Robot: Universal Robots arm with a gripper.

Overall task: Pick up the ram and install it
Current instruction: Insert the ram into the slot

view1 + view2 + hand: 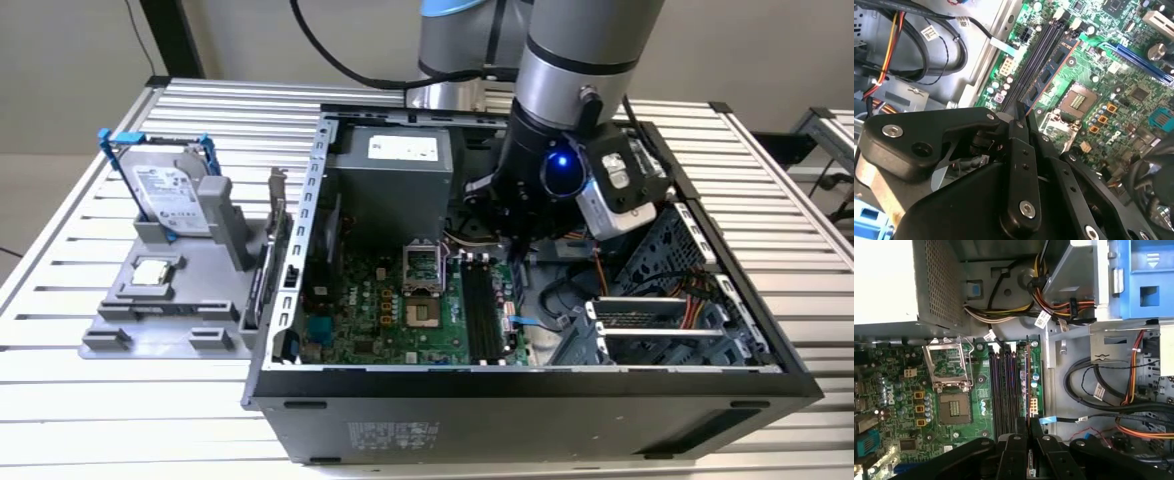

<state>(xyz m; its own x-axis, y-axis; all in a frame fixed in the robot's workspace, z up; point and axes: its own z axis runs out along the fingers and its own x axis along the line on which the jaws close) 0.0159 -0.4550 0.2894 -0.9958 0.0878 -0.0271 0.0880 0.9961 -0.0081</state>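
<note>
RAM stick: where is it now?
The ram is gripped on edge by the pincer, along the black memory slots beside the empty CPU socket, in both wrist views.

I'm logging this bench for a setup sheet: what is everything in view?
table: one, silver slats, under everything
computer case: one, dark grey, open, on the table
motherboard: one, green, inside the case
memory slots: a few, black, side by side on the motherboard
ram: one, bluish-green with black chips, on edge along the slots
processor socket: one, silver, beside the slots
power supply: one, grey, at the case's far end in the exterior view
fixture: one, grey, on the table at the exterior view's left
hard drive: one, silver in a blue-trimmed frame, upright in the fixture
processor chip: one, silver, flat on the fixture
arm: one, silver, reaching into the case
pincer: one, black, shut on the ram
</note>
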